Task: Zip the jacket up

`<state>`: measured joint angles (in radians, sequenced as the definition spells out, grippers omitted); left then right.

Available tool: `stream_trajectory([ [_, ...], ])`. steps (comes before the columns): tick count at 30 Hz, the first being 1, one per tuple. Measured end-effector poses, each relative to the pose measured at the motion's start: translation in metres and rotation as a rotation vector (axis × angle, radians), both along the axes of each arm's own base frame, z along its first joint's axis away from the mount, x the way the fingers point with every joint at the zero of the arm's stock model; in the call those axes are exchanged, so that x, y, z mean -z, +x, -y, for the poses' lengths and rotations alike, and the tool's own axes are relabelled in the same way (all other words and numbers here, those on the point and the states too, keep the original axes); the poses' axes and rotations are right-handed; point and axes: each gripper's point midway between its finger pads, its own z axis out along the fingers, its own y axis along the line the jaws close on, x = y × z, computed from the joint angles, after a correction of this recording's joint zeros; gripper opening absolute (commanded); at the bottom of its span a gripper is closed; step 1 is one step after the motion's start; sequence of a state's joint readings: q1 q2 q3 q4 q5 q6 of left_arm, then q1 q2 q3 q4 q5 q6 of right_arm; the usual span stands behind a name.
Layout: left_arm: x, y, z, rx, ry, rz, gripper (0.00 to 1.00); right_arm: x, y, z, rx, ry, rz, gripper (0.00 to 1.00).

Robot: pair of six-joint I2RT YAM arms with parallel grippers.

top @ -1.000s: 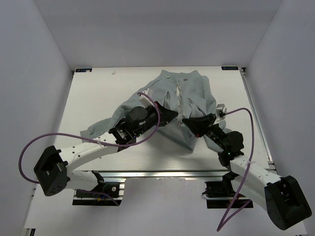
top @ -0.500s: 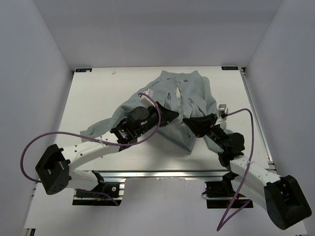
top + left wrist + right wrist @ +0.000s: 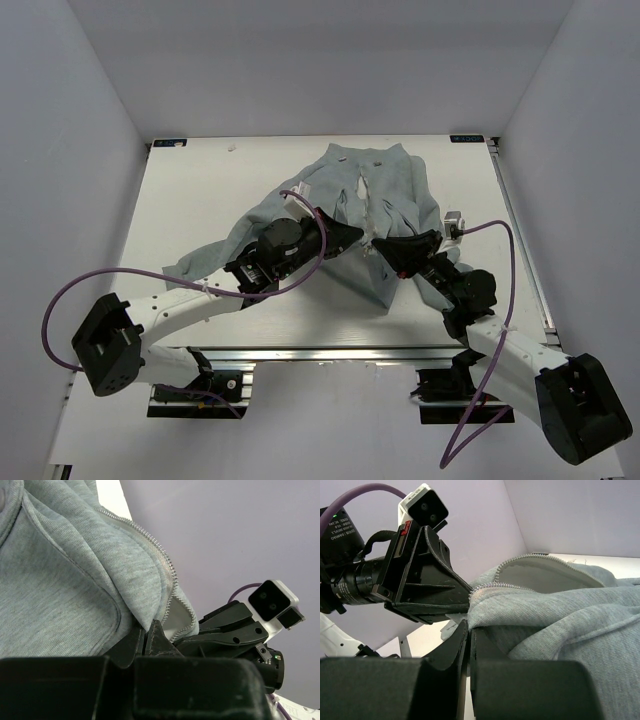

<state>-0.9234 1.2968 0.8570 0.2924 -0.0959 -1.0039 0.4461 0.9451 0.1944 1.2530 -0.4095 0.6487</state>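
The jacket (image 3: 392,190) lies spread on the white table (image 3: 200,190), collar toward the far edge, front open down the middle, one long sleeve (image 3: 215,255) trailing out to its left and toward the near edge. The two halves of the zipper are apart. In the left wrist view a row of metal zipper teeth (image 3: 165,562) runs down a folded grey edge. In the right wrist view the other toothed edge curls back and shows the paler lining (image 3: 540,575). At the lower end of the jacket's opening the two grippers meet almost tip to tip. The left gripper (image 3: 357,238) comes in from the jacket's left with its fingers pressed together on the grey fabric just beside the teeth. The right gripper (image 3: 379,243) comes from the jacket's right, its fingers likewise pinched on the hem of the opposite front panel. Each wrist camera sees the other gripper just beyond the cloth. Compared with a second ago, the jacket's near hem and the right arm look almost unchanged. The purple cable (image 3: 488,226) arching over the jacket's right side sits at about the same height. The left arm has shifted slightly rightward, and its grip looks unchanged.
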Motion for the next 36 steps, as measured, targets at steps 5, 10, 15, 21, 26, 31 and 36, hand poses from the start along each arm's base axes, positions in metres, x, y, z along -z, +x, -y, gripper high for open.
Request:
stream_trajectory([
  [5, -0.002, 0.0, 0.001, 0.003, -0.006, 0.004, 0.0, 0.001, 0.001, 0.0, 0.003, 0.001, -0.003, 0.0],
  [10, -0.002, -0.001, 0.001, 0.007, -0.007, 0.005, 0.0, 0.006, 0.005, 0.0, 0.012, -0.003, -0.022, 0.0],
  [15, -0.005, -0.001, 0.001, 0.008, -0.016, 0.011, 0.0, 0.011, 0.008, -0.002, 0.008, -0.003, -0.051, 0.0],
  [21, -0.006, -0.001, 0.002, 0.008, -0.018, 0.013, 0.0, 0.011, 0.007, -0.002, 0.001, 0.005, -0.065, 0.0],
  [26, -0.005, 0.0, 0.001, 0.006, -0.018, 0.013, 0.0, 0.008, 0.005, -0.002, -0.001, 0.014, -0.061, 0.0],
  [31, -0.004, 0.0, 0.001, 0.003, -0.015, 0.011, 0.0, 0.002, 0.002, 0.0, -0.002, 0.026, -0.044, 0.0],
  [36, 0.001, -0.001, 0.0, 0.001, -0.006, 0.002, 0.0, 0.0, 0.001, 0.0, -0.003, 0.028, -0.039, 0.0],
])
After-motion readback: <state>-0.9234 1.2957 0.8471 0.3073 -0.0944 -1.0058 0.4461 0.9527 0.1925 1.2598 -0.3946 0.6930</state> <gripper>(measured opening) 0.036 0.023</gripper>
